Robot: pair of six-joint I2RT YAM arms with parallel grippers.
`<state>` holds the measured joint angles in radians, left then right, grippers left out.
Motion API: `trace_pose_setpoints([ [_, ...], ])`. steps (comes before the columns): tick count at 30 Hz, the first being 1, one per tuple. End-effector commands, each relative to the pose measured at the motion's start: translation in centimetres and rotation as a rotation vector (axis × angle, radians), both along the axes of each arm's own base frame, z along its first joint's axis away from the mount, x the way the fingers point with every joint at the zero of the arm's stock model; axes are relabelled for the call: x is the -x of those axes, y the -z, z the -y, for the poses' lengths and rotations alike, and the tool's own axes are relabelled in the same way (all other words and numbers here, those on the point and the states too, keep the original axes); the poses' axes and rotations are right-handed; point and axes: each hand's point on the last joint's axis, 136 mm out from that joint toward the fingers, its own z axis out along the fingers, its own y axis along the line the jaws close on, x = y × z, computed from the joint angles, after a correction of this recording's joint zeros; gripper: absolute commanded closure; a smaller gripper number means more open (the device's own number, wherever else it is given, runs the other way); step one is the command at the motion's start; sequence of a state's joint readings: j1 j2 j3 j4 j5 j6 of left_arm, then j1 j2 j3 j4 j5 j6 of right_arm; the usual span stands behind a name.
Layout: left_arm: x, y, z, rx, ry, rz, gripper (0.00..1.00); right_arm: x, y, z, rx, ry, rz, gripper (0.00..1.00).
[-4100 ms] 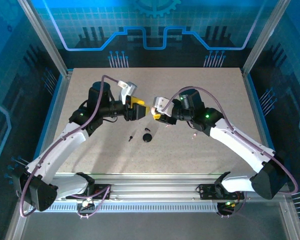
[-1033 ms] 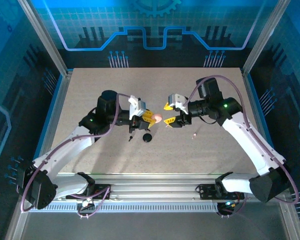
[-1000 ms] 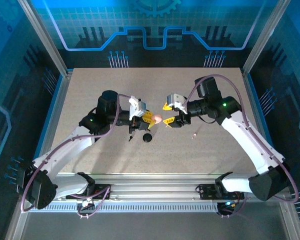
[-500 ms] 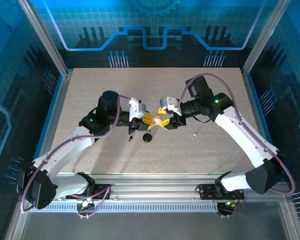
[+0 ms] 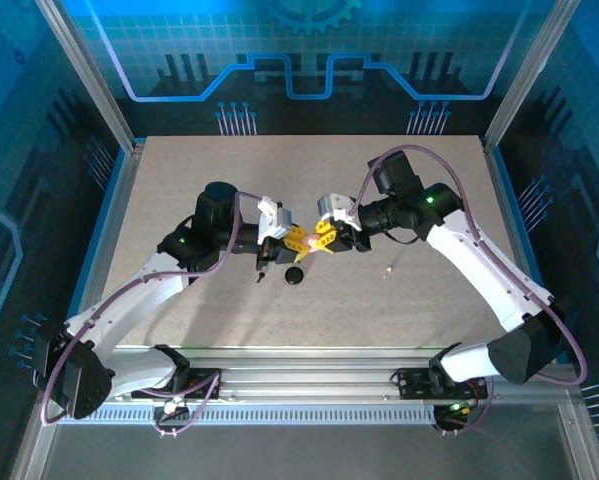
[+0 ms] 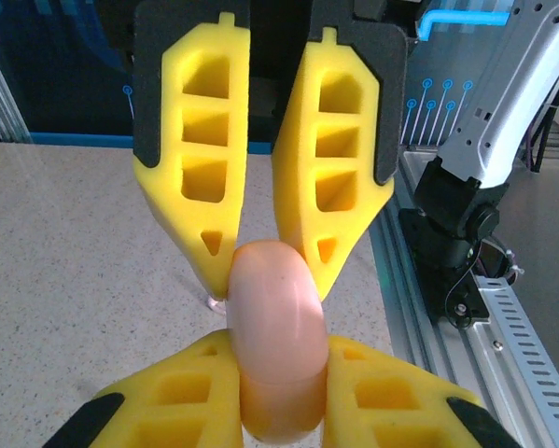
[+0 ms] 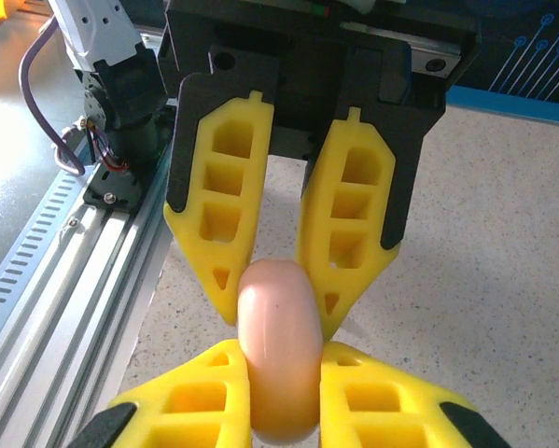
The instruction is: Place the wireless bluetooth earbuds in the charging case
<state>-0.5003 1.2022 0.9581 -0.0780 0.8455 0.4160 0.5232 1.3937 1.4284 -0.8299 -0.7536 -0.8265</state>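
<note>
**Both pincers clamp one pink case; earbuds lie loose on the table**

The left gripper [image 5: 296,238] is clenched on a pale pink glossy round charging case [image 5: 310,241], held over the middle of the table. On the near side of that gripper lies one tiny black short-stemmed earbud [image 5: 261,275]. Just to its right sits one black round case [image 5: 295,274], on the table near the joined fingers. The right gripper [image 5: 325,237] grasps the same pink case from the opposite side. In the wrist views four yellow foam fingers [image 6: 204,215] press on the case's rim. Farther right, one tiny pale pink earbud [image 5: 387,271] lies alone, apart from both cases. The speckled beige tabletop [image 5: 179,160] stands inside an aluminium frame [image 5: 92,80] with blue-lit patterned panels [image 5: 309,60].
</note>
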Motion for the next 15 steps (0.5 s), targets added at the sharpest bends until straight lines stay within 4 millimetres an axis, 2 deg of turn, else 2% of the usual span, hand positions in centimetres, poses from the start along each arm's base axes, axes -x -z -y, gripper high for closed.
trace_pose_setpoints([
  [1, 0.6, -2.0, 0.1, 0.03, 0.023, 0.081, 0.7, 0.7, -1.2, -0.1, -0.02, -0.019, 0.02, 0.85],
  [3, 0.6, -1.7, 0.1, 0.027, 0.021, 0.085, 0.56, 0.6, -1.3, 0.0, -0.028, -0.009, 0.035, 0.85],
  [4, 0.6, -1.6, 0.0, 0.025, 0.02, 0.086, 0.54, 0.6, -1.4, 0.0, -0.033, -0.007, 0.039, 0.85],
  [15, 0.6, -1.0, 0.2, 0.021, 0.02, 0.078, 0.53, 0.8, -1.8, -0.1, -0.056, -0.008, 0.028, 0.85],
])
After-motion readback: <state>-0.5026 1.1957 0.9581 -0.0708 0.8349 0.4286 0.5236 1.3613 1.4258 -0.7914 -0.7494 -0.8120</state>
